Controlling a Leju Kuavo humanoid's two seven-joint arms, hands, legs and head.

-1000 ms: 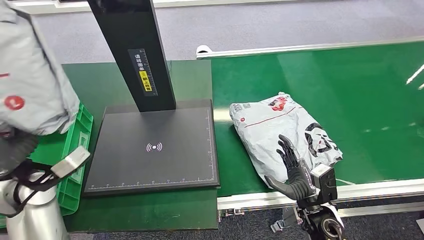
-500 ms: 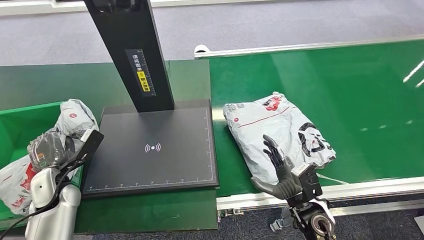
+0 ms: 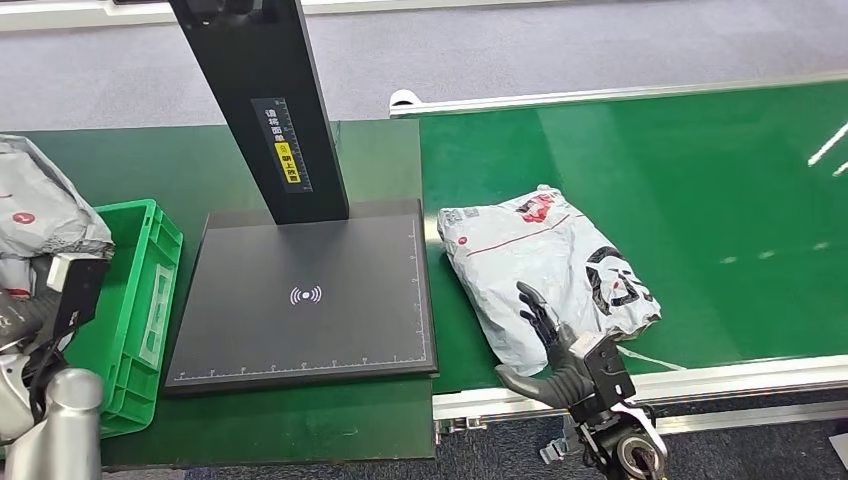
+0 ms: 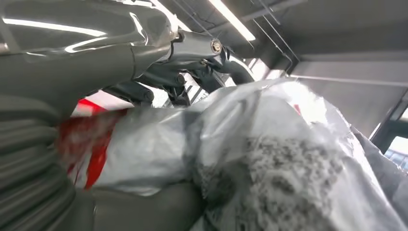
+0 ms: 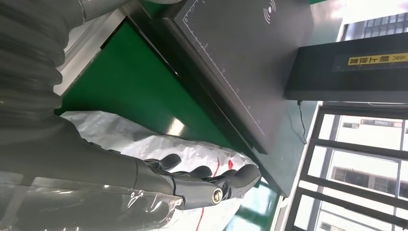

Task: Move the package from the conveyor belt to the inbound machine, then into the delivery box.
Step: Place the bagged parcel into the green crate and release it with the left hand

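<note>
A grey plastic mailer with red and black print [image 3: 540, 262] lies on the green conveyor belt [image 3: 700, 190], close to its near edge. My right hand [image 3: 552, 352] is open at the mailer's near side, fingers spread and raised over it; the right wrist view shows the fingers [image 5: 202, 179] just above the bag [image 5: 139, 144]. My left hand [image 3: 25, 312] holds a second grey mailer [image 3: 38, 208] at the far left, beside the green delivery box [image 3: 140, 300]. In the left wrist view that bag [image 4: 269, 163] bulges out of the hand [image 4: 144, 57]. The black inbound machine plate [image 3: 310, 295] is bare.
The machine's black post [image 3: 265, 100] rises behind the plate. A metal rail [image 3: 640, 385] edges the belt in front of my right hand. Green matting [image 3: 280, 430] lies in front of the plate. Grey floor lies beyond the belt.
My left arm has swung the held mailer from low over the box up to the far left. The mailer on the belt has slid left, and my right hand has moved left with it.
</note>
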